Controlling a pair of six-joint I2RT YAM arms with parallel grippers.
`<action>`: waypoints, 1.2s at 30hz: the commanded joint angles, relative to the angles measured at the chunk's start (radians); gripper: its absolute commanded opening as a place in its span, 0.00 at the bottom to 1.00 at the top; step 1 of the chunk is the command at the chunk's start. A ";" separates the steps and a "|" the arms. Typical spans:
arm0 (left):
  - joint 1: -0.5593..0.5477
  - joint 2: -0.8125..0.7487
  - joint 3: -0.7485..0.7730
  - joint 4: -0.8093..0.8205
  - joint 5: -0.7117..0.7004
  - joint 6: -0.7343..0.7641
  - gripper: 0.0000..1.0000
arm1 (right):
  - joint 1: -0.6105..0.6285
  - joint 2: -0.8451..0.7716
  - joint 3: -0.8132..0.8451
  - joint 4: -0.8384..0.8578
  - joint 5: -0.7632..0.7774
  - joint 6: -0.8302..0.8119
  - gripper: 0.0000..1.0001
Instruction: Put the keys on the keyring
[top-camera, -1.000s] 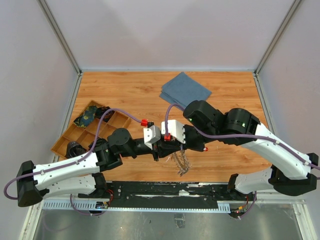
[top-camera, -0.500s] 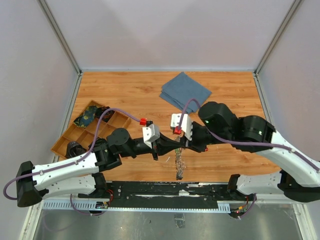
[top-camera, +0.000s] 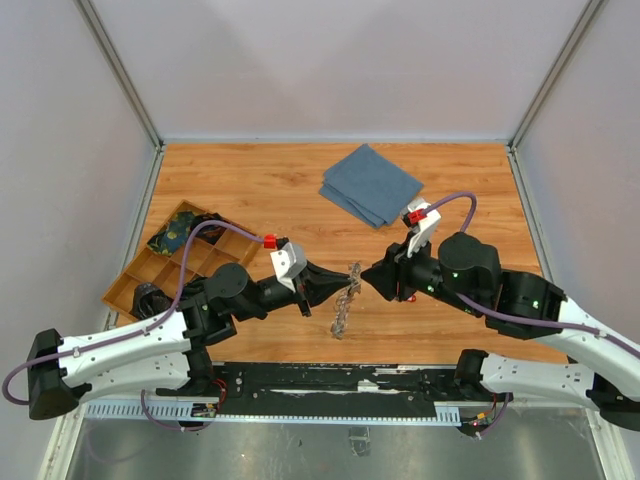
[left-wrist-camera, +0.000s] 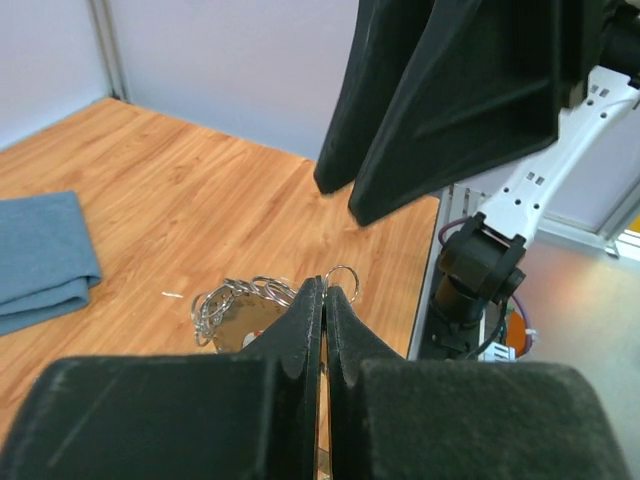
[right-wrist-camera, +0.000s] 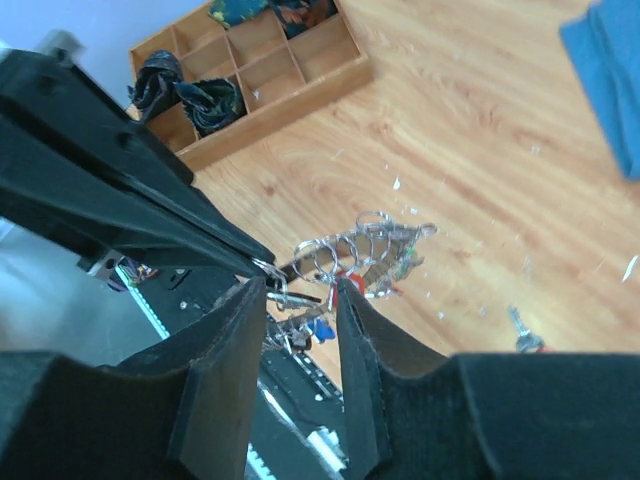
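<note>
My left gripper (top-camera: 336, 286) is shut on one loop of the keyring (top-camera: 345, 302), a bunch of silvery linked rings held above the table. In the left wrist view my gripper (left-wrist-camera: 325, 291) pinches a small ring, and the rest of the keyring (left-wrist-camera: 238, 299) hangs to the left. My right gripper (top-camera: 374, 280) is open and empty, just right of the ring. In the right wrist view my gripper (right-wrist-camera: 300, 296) is in front of the keyring (right-wrist-camera: 368, 243). A red-headed key (right-wrist-camera: 350, 284) and a blue-tagged key (right-wrist-camera: 319, 326) hang on it. One loose key (right-wrist-camera: 520, 327) lies on the table.
A folded blue cloth (top-camera: 371, 184) lies at the back centre. A wooden compartment tray (top-camera: 165, 262) with dark items stands at the left; it also shows in the right wrist view (right-wrist-camera: 262, 82). The table's near edge and a black rail (top-camera: 340, 380) run below the grippers.
My right gripper has let go and shifted slightly toward the back, still close beside the keyring. My left gripper has shifted a little left, and the keyring now hangs from it alone.
</note>
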 joint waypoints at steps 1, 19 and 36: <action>0.002 -0.040 -0.005 0.106 -0.066 -0.012 0.00 | 0.005 -0.020 -0.073 0.106 0.072 0.309 0.35; 0.002 -0.055 -0.012 0.113 -0.071 -0.004 0.01 | -0.008 -0.023 -0.138 0.165 -0.017 0.391 0.22; 0.002 -0.069 -0.013 0.116 -0.068 -0.001 0.01 | -0.011 -0.046 -0.192 0.201 -0.009 0.418 0.03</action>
